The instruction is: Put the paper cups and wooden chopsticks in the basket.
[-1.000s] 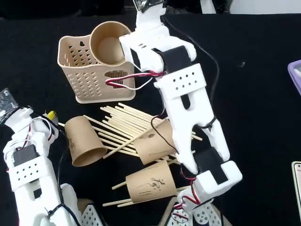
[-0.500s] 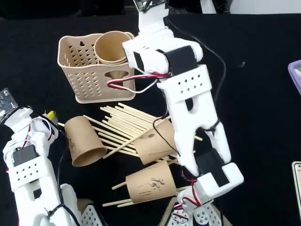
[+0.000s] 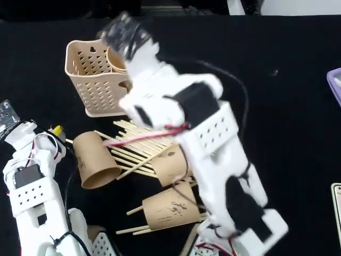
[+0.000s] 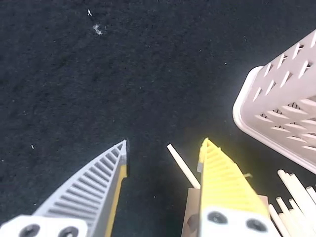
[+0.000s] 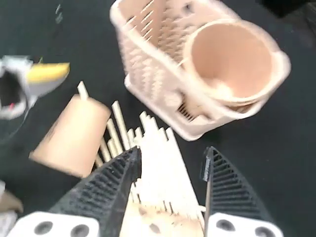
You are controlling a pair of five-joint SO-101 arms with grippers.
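Observation:
A beige slotted basket (image 3: 88, 80) stands at the back left with paper cups (image 3: 114, 58) nested upright in it. Three more brown cups lie on their sides: one at the left (image 3: 95, 160), one in the middle (image 3: 170, 165), one nearer the front (image 3: 170, 208). Wooden chopsticks (image 3: 136, 141) lie in a loose pile among them. My right gripper (image 5: 173, 149) is open and holds nothing, hovering over the chopsticks (image 5: 158, 148) just short of the basket (image 5: 153, 59). My left gripper (image 4: 165, 142) is open over bare cloth beside the basket (image 4: 281, 108), a chopstick (image 4: 182, 165) by its yellow finger.
The right arm (image 3: 208, 128) stretches from the front edge across the middle cup and the pile. The left arm (image 3: 32, 176) stands at the front left. A purple container (image 3: 335, 80) sits at the right edge. Bare black cloth spreads to the right of the arm.
The cup my right gripper held at the basket rim now sits in the basket. The right gripper has let go and moved toward the front over the chopsticks. The left arm has not moved.

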